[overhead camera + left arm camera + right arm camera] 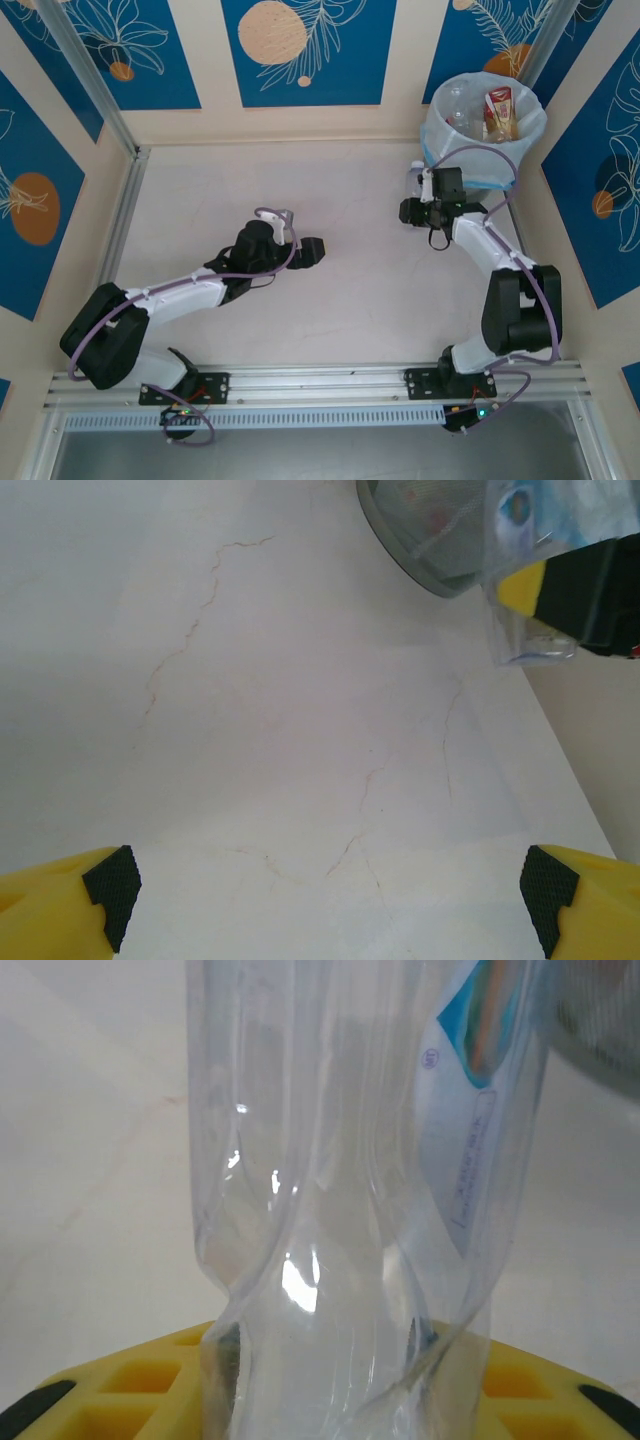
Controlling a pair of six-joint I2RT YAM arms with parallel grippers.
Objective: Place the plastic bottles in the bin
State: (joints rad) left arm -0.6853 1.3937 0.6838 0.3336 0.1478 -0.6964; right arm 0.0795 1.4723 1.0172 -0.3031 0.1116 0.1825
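The right tool (322, 1350) gripped the clear plastic bottle (330, 1160) across its body, whose thin wall buckled inward: likely light, soft, slippery. The left tool (328, 888) stood wide open.

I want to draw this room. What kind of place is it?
Probably a robot test booth, not a home: a left arm and right arm bolted to a metal rail, a table walled by blue flower panels, and a bin holding bottles.

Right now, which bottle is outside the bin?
The clear blue-labelled bottle squeezed in the right gripper, beside the bin; the others lie inside it.
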